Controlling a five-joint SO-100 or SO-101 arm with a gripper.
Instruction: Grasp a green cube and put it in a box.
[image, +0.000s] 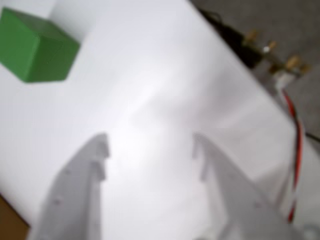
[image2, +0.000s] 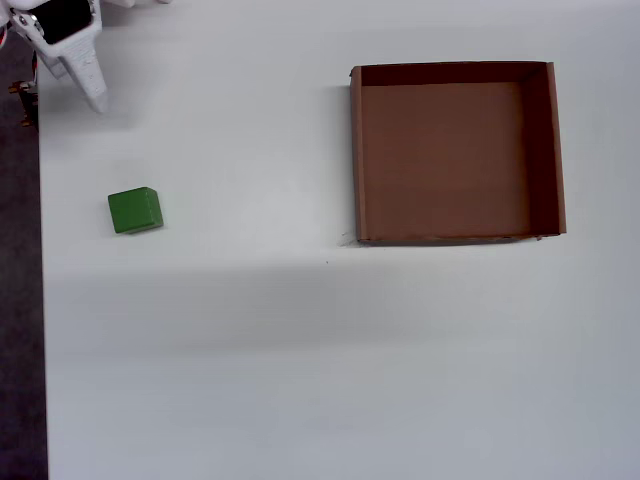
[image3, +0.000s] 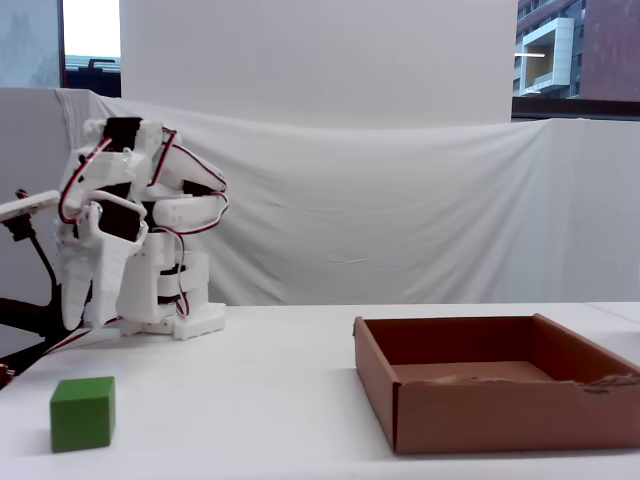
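Small matte bright-green cube (image2: 135, 211) sits alone on the white tabletop (image2: 300, 350), well apart from the shallow square brown cardboard box (image2: 457, 235), which is empty, so nothing's been carried over yet. White two-finger gripper (image: 150, 150) hangs above bare table with jaws spread wide and nothing between them; in the wrist view the cube is off at upper left, so it isn't lined up for a grasp. Arm looks folded back near its base (image3: 185, 320), likely just starting the reach.

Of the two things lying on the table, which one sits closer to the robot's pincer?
The green cube, small and bright; the open pincer hovers just beyond it, while the brown cardboard box stands far off.
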